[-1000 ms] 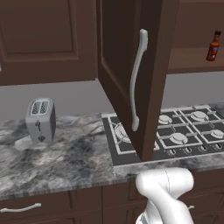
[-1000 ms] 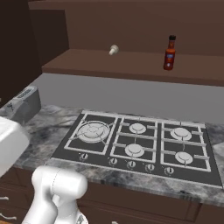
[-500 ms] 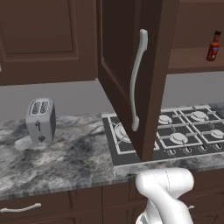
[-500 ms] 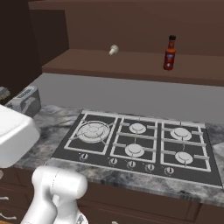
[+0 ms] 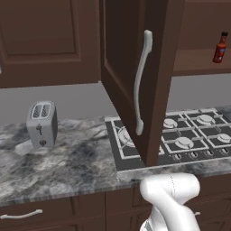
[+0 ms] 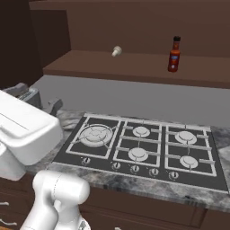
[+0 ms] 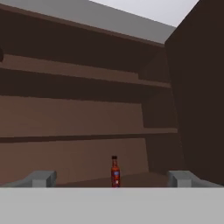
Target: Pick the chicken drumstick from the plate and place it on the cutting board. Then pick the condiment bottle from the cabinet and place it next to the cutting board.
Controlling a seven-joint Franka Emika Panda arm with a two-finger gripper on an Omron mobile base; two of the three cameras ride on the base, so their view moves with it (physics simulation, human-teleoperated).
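Red-orange condiment bottle (image 7: 115,172) stood upright on the cabinet (image 5: 135,67) shelf, far ahead of the spread, empty claw (image 7: 111,178). Could tip over if bumped on top, or roll off toward the stove (image 6: 143,146).

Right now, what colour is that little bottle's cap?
Black, on the red-orange condiment bottle; clearest in the right base view.

Dark matt wood on the cabinet (image 5: 135,81), its handle (image 5: 140,81) smooth silvery metal; counter (image 5: 67,162) grey veined marble, polished; toaster (image 5: 42,122) brushed metal; hob (image 6: 143,148) matt dark grey; bottle (image 6: 174,55) glossy red-orange, cap black
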